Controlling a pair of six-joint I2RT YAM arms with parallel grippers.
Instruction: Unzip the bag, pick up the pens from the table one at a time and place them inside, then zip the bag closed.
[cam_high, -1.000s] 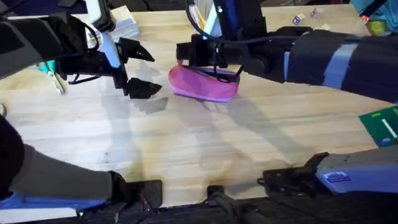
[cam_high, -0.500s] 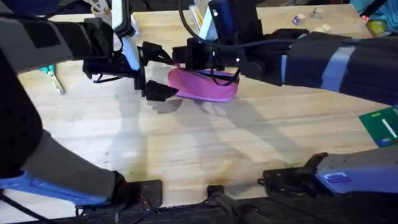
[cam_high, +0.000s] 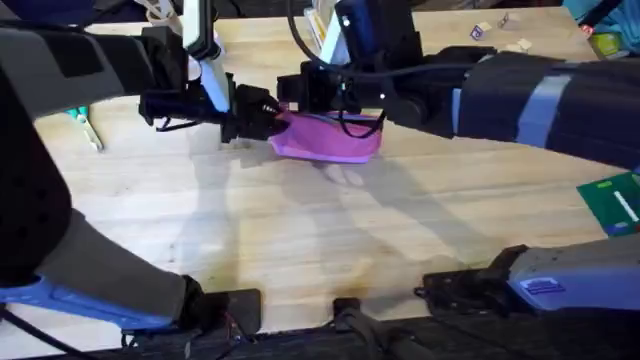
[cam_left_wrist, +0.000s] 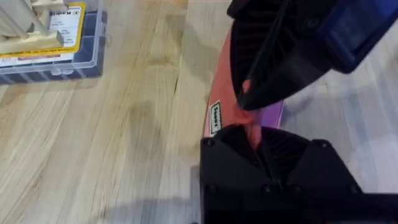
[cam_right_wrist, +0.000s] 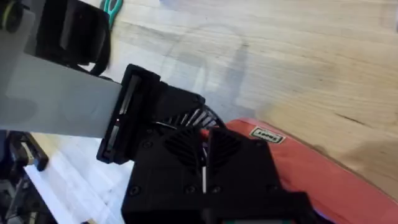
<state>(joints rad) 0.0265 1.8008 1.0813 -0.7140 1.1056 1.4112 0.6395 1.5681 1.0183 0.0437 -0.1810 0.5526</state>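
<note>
The left gripper (cam_high: 268, 112) has moved right, up to the end of the bag (cam_high: 330, 138). Its jaws were wide open before. Now they are closed on the bag's end.

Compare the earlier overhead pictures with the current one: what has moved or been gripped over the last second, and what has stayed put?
The left gripper moved right across the table, from open and apart from the pink pencil pouch to closed on the pouch's left end. The right gripper stayed at the pouch's top edge, and the pouch barely shifted. The teal-handled scissors stayed at the left.
</note>
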